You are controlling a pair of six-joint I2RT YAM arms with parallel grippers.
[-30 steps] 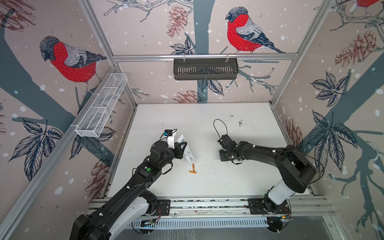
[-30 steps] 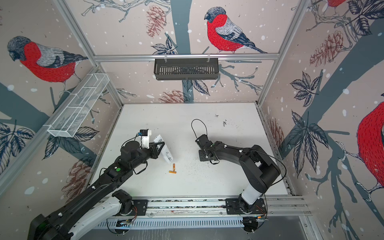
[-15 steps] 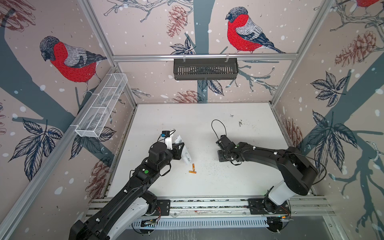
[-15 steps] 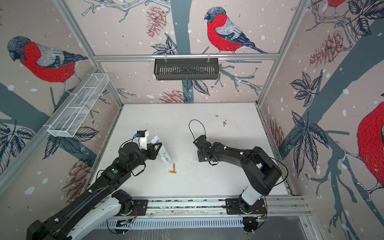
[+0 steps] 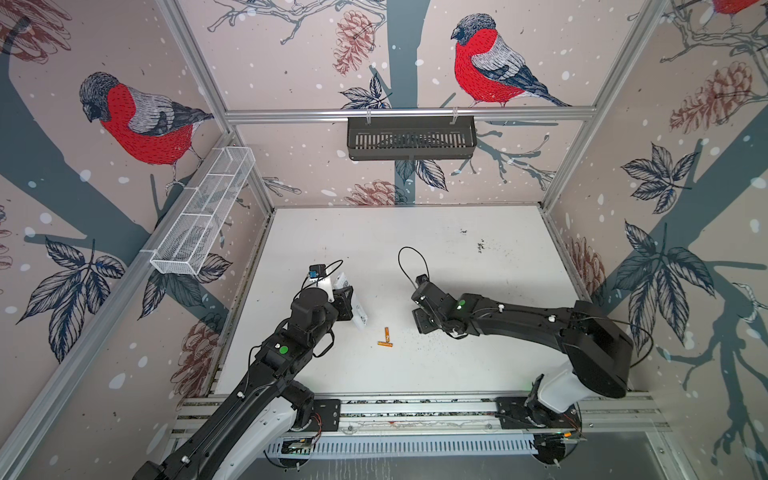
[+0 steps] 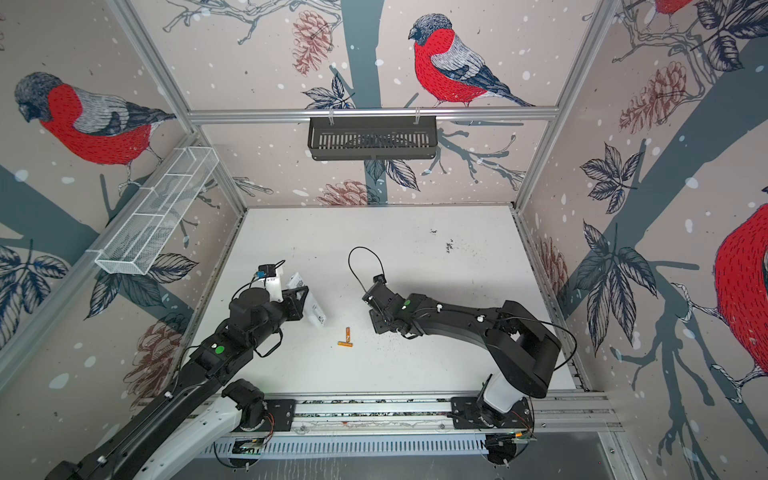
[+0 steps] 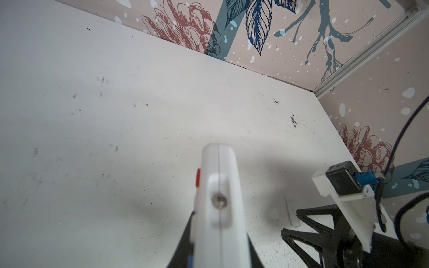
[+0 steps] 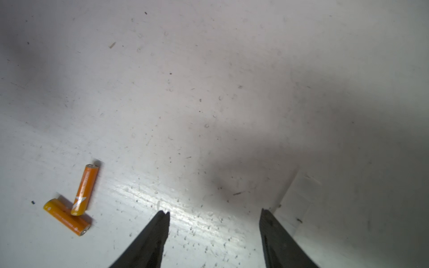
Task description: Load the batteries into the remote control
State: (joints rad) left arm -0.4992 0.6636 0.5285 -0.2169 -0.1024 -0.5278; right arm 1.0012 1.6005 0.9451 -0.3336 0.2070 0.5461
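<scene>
The white remote control (image 5: 358,311) (image 6: 315,308) is held tilted above the table, with my left gripper (image 5: 348,302) shut on it. In the left wrist view I look along its narrow edge (image 7: 219,185), which has a red button on one side. Two orange batteries (image 5: 386,337) (image 6: 346,337) lie touching in an L on the table between the arms, to one side in the right wrist view (image 8: 84,189). My right gripper (image 5: 418,311) (image 8: 214,211) is open and empty, low over the table to the right of them. A thin flat white piece (image 8: 294,201) lies beside one of its fingers.
A black slotted basket (image 5: 411,137) hangs on the back wall and a white wire basket (image 5: 203,216) on the left wall. An aluminium rail (image 5: 415,409) runs along the table's front edge. Dark specks (image 5: 480,247) dot the white table.
My right gripper has opened and moved left toward the batteries. The left arm has shifted a little left with the remote control still in its grip.
</scene>
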